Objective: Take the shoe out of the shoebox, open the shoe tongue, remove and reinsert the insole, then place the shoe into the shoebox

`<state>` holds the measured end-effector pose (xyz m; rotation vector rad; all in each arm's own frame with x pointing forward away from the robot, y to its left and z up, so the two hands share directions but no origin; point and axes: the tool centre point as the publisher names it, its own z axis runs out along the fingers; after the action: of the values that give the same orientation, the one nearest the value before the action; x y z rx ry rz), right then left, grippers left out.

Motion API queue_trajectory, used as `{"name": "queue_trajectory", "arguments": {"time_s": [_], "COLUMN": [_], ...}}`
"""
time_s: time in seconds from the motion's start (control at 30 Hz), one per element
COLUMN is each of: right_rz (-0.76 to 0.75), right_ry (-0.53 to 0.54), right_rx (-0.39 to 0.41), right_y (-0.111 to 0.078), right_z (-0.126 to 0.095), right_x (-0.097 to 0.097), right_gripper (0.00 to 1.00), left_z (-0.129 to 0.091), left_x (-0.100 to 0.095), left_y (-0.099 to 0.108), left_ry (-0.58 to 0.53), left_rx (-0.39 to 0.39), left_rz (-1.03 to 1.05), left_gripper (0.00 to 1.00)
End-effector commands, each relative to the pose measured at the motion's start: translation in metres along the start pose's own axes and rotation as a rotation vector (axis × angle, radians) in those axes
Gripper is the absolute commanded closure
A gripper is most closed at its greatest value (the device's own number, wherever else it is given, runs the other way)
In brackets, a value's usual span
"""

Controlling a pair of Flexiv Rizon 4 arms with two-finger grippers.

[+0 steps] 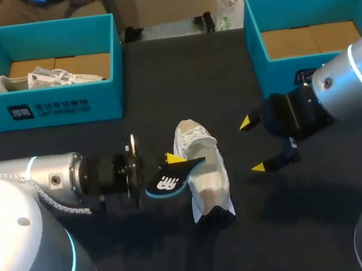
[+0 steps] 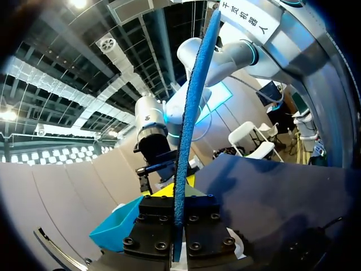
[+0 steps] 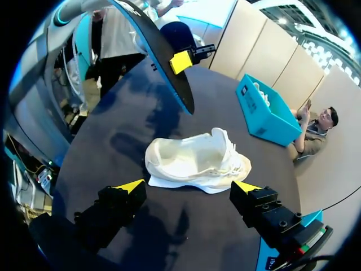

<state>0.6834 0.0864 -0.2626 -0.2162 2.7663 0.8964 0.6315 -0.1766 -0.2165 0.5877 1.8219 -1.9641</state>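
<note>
Head view shows the white shoe (image 1: 205,172) lying on the dark table (image 1: 162,79) in the middle, well apart from two teal boxes at the far side: the left shoebox (image 1: 47,98) with another white shoe (image 1: 52,78) inside, and the right shoebox (image 1: 253,44) behind the right gripper (image 1: 254,145), whose fingers stand wide apart near the shoe's right side and hold nothing. The left gripper (image 1: 171,162) is closed on the dark blue insole (image 1: 172,177), which hangs over the shoe's left edge and covers a little of it. A white logo (image 1: 166,183) is on the insole and a white label (image 1: 49,110) on the left shoebox's front wall, the latter too small to read.
</note>
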Motion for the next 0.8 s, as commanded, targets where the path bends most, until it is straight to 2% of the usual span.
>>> {"name": "queue_trajectory", "arguments": {"time_s": [0.03, 0.2, 0.3, 0.47, 0.8], "right_rz": [0.001, 0.001, -0.049, -0.084, -0.075], "right_ry": [-0.001, -0.001, -0.009, -0.025, 0.002], "right_rx": [0.002, 0.002, 0.04, 0.054, 0.024], "right_y": [0.0, 0.0, -0.001, -0.005, -0.014], "right_z": [0.001, 0.001, 0.01, 0.022, 0.052], "right_x": [0.0, 0.0, -0.002, -0.004, -0.01], "right_gripper": [0.0, 0.0, 0.0, 0.0, 0.0], "left_z": [0.001, 0.001, 0.003, 0.005, 0.009], "left_x": [0.0, 0.0, 0.0, 0.003, 0.017], "left_y": [0.0, 0.0, 0.008, 0.017, 0.039], "left_ry": [-0.001, -0.001, 0.001, -0.013, -0.024], "left_rx": [-0.002, -0.002, -0.002, -0.007, -0.028], "left_rz": [0.0, 0.0, -0.014, -0.002, 0.004], "left_gripper": [1.0, 1.0, 1.0, 1.0, 1.0]}}
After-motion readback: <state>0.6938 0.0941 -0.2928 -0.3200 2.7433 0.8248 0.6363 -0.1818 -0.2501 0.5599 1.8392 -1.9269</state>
